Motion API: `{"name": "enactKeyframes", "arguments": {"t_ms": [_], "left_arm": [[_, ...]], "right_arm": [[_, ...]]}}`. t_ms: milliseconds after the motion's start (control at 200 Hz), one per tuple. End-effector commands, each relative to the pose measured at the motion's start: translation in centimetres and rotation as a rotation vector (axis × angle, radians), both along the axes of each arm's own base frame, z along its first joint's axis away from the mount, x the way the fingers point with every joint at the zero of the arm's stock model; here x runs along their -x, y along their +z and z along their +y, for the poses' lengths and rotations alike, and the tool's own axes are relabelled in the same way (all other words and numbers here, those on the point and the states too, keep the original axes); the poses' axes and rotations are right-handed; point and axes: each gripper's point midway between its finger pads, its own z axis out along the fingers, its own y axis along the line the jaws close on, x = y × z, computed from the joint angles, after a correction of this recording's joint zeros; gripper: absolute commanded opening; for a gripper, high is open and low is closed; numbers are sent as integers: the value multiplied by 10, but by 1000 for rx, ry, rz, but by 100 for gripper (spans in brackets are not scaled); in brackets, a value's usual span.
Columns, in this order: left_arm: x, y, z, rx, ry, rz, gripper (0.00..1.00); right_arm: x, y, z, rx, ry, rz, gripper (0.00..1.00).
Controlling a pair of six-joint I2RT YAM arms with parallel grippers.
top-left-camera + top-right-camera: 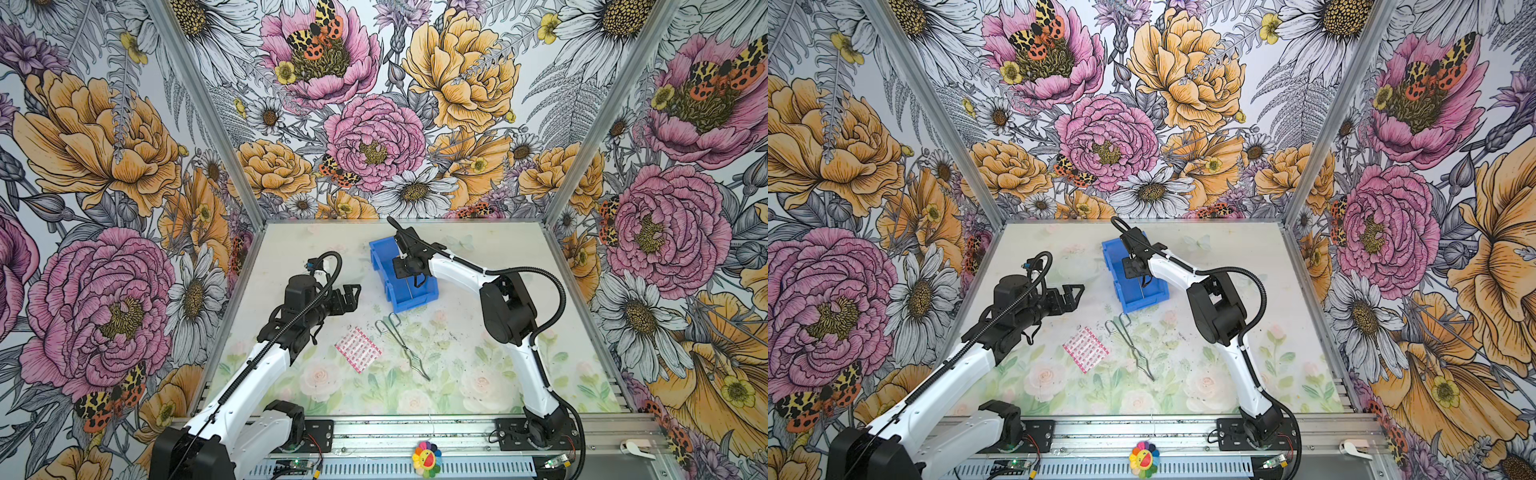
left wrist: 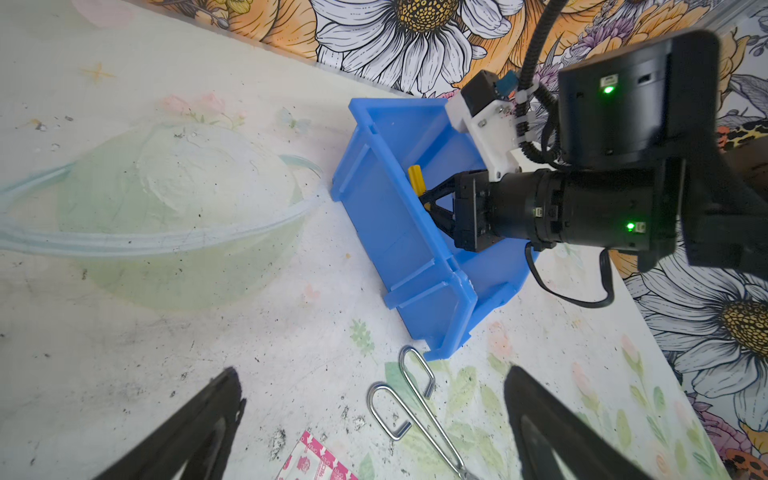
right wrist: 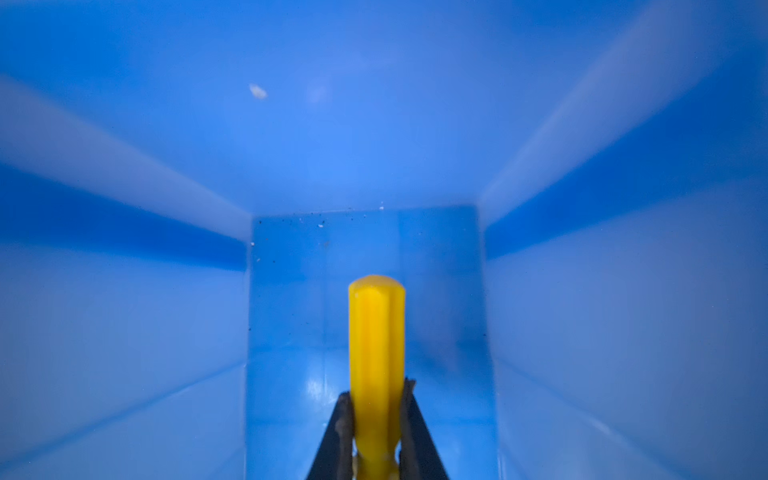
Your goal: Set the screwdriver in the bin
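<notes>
Right tool (image 3: 377, 399) is pinching the screwdriver (image 3: 376, 332) low on its yellow handle. The screwdriver sits within the walls of the bin (image 3: 124, 311); contact with the floor cannot be told. Recommended: lower gently, spread the jaws fully, and lift out clear of the walls. Left tool (image 1: 352, 296) is spread and empty above the surface (image 1: 478, 353), apart from the bin.

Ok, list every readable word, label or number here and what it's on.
"OPEN": on the pink-and-white packet, in the left wrist view, seemingly repeated.
Remaining print on the packet: too blurred to read.
The bin, the screwdriver and the wire tongs: no text visible.
</notes>
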Motion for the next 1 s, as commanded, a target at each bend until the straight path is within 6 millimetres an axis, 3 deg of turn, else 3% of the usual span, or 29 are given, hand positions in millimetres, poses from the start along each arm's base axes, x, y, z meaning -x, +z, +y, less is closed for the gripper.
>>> {"name": "enactKeyframes", "arguments": {"t_ms": [0,195,380,521,691,821,996], "left_arm": [[4,-3,4,-16,20,3,99],[6,-5,5,-17,19,8,99],[8,0,6,-15,25,-4,99],[9,-1,9,-19,34,-9,99],[9,0,10,-15,40,-22,99],[6,-7,13,-41,62,-14,99],[1,-18,38,-112,210,15,99]], "right_arm": [[-4,-5,10,-28,-10,8,5],[-7,-13,12,-15,-18,7,14],[-8,9,13,-19,-23,-37,34],[-7,43,16,-25,-23,-102,49],[6,106,21,-30,-15,-216,56],[33,146,16,-33,-17,-280,60],[77,167,-21,0,-55,-310,70]]}}
